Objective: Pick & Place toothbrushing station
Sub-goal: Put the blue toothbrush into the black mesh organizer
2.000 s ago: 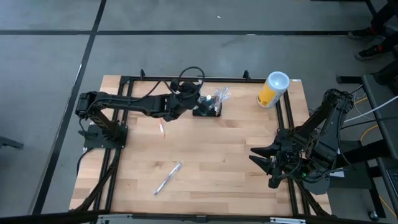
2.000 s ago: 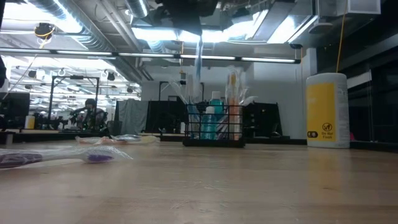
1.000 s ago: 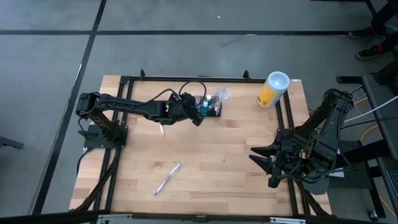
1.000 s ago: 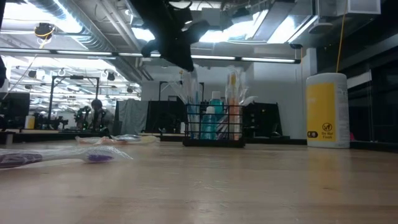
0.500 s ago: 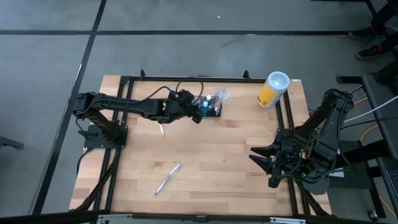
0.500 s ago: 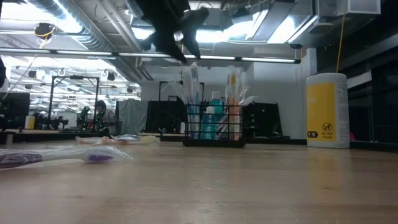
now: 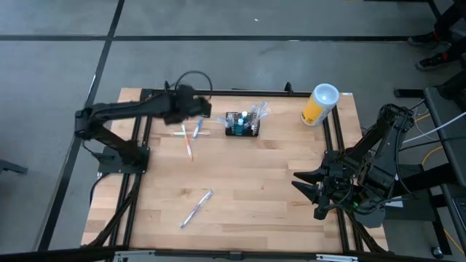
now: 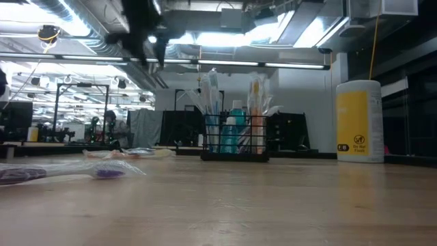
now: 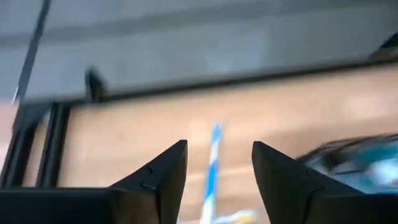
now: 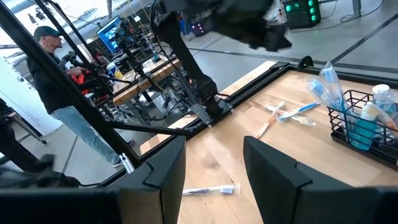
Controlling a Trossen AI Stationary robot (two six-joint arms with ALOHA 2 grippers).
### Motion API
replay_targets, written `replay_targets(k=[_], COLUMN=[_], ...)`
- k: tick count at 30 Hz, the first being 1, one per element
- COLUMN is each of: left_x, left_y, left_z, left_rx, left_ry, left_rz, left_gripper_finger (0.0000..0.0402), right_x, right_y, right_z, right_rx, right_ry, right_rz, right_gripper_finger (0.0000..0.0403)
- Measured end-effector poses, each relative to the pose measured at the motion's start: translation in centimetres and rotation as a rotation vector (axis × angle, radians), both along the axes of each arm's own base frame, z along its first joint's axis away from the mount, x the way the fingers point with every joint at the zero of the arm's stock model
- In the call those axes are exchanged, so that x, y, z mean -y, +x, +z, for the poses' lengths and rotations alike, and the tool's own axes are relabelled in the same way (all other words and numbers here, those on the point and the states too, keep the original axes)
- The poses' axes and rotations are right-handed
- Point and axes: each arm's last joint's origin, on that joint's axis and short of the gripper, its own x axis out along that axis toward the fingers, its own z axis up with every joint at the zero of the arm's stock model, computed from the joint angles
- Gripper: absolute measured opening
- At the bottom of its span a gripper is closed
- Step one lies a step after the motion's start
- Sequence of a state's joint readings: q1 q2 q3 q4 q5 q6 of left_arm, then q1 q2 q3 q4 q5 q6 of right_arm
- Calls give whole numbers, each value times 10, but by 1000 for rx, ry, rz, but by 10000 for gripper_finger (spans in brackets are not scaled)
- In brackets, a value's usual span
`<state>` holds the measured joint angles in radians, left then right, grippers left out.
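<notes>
The toothbrushing station [image 7: 242, 125], a small black wire caddy, stands on its base at the table's far middle, with several brushes and tubes upright in it [image 8: 235, 137]. My left gripper [image 9: 214, 165] hangs open to the caddy's left, above the table's far left part [image 7: 206, 110]. Nothing is between its fingers. Under it a blue toothbrush [image 9: 211, 174] lies flat on the wood. My right gripper [image 10: 214, 162] waits open near the table's right edge [image 7: 309, 191], holding nothing.
A yellow canister with a white lid [image 7: 319, 104] stands at the far right. Loose toothbrushes [image 7: 191, 135] lie left of the caddy, and a wrapped one [image 7: 196, 207] lies near the front left. A person [image 10: 56, 81] stands beyond the table. Bare wood fills the middle.
My left gripper stood at the caddy's left side with its fingers on a toothbrush top. It opened and let go, leaving the brush standing in the caddy. It then drew back toward the table's far left, uncovering the loose brushes.
</notes>
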<state>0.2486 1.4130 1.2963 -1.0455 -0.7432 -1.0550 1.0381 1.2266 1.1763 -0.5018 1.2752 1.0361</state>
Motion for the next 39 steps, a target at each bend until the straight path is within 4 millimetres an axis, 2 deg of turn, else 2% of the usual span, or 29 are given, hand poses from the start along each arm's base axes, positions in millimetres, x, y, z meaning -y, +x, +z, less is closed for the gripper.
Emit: replay_targets(k=[4,9,14,19,25,30,39], left_x=[-47,-112,-156,-174,-193,-205,-201], left_y=[-3,-5,-19,-19,3,13,24], left_z=[-24,-49,-87,-116,-121,-135,-166], left_rx=[-86,-9,-36,-103,-117,-147,-223], left_ry=[-219,-395,-531,-608,-550,-574,-668], left_rz=[-57,-211,-233,-300,-387,-406,-443], left_gripper_finger=[179,203,218,219,219,219,214], right_x=[0,0,0,1,5,9,13], right_y=[0,0,0,0,4,8,12], right_z=[0,0,0,1,1,1,1], right_rx=[-1,2,13,45,70,75,86], right_ry=[-1,12,52,67,96,105,117], right_rz=[0,0,-7,-53,-98,-125,-156], right_gripper_finger=[164,164,164,164,164,164,164])
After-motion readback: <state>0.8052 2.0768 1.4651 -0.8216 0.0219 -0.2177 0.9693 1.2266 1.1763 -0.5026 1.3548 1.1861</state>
